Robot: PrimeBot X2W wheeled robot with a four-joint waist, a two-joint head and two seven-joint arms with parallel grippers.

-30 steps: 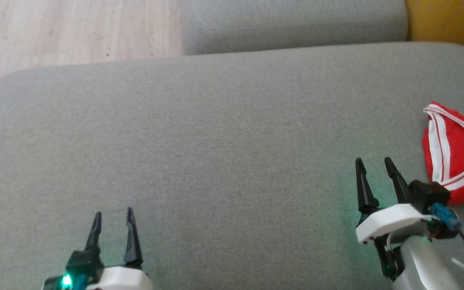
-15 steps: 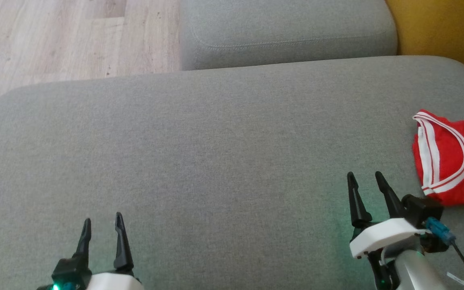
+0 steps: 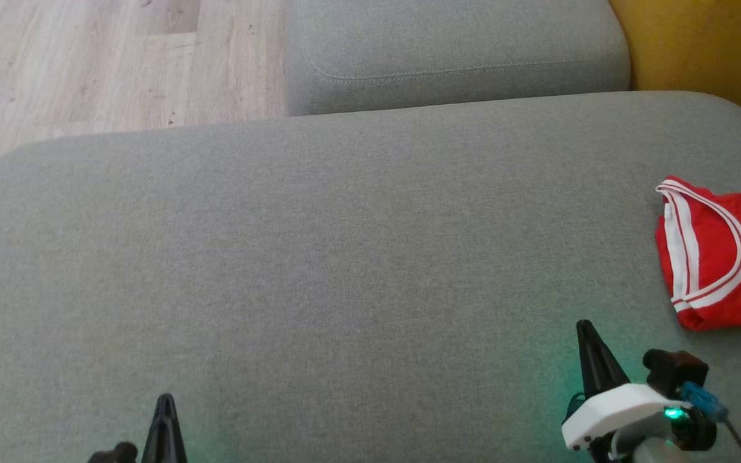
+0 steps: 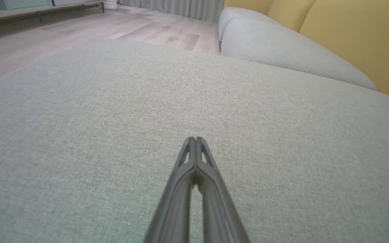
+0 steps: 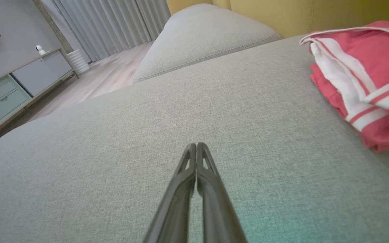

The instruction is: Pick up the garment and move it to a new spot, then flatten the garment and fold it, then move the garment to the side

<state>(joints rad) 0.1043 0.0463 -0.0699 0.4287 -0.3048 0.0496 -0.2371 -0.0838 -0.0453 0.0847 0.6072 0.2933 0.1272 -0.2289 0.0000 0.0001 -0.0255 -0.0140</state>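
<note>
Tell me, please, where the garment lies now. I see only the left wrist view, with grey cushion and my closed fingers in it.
Observer: The red garment, with white stripes, lies at the right edge of the grey cushion in the head view.
Operator: Does the right gripper hold it?
Observer: No. The right gripper is shut on nothing and stands apart from the garment, which lies to its right.
Operator: Is it spread flat?
Observer: No. From the right wrist view it looks folded into a compact stack, with layered edges.
</note>
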